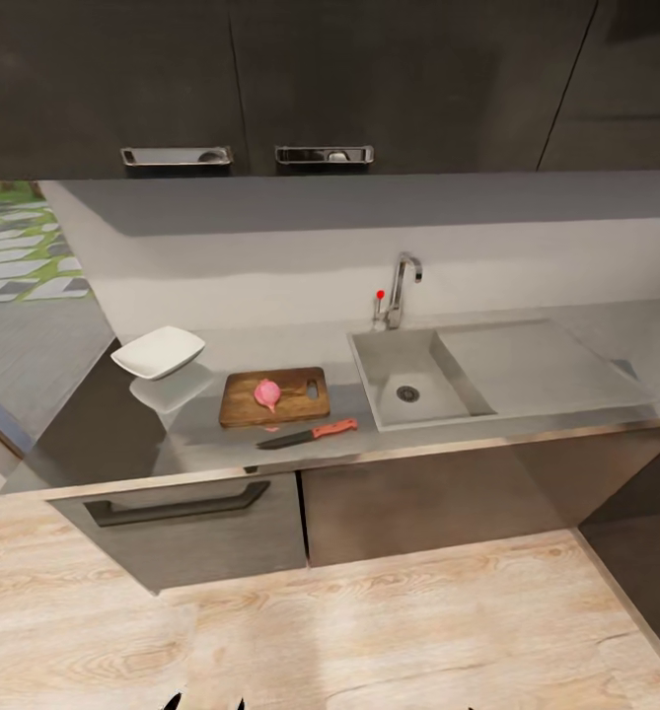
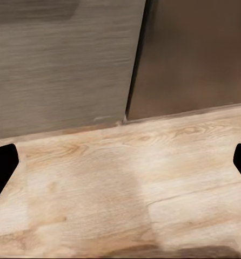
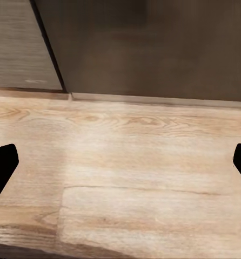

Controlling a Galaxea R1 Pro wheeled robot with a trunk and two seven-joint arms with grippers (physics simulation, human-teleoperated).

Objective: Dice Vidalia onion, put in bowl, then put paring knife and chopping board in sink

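Fingertips (image 2: 2, 164) of the left gripper (image 2: 120, 162) sit dark at the two sides of the left wrist view, wide apart and holding nothing, over pale wood floor (image 2: 131, 189) in front of the cabinet fronts (image 2: 55, 59). The right gripper (image 3: 120, 162) is the same: tips far apart, nothing between them, floor below.

On the worktop (image 1: 270, 449), the chopping board (image 1: 274, 396) lies close to the front edge, just left of the sink (image 1: 408, 380). The pink onion (image 1: 267, 393) rests on the board, apparently whole, so the basin is already without it. The paring knife (image 1: 308, 435) lies between the board and the front edge, red handle toward the sink, blade toward the left. The white bowl (image 1: 158, 352) stands near the left end of the worktop, apart from the board.

Risks, as I judge them: both arms hang low, so a reach could clip the worktop edge or the drawer handle (image 1: 177, 506). The knife lies flat and close to the edge; a poor pinch may push it off. The round onion could roll from the board under the blade.
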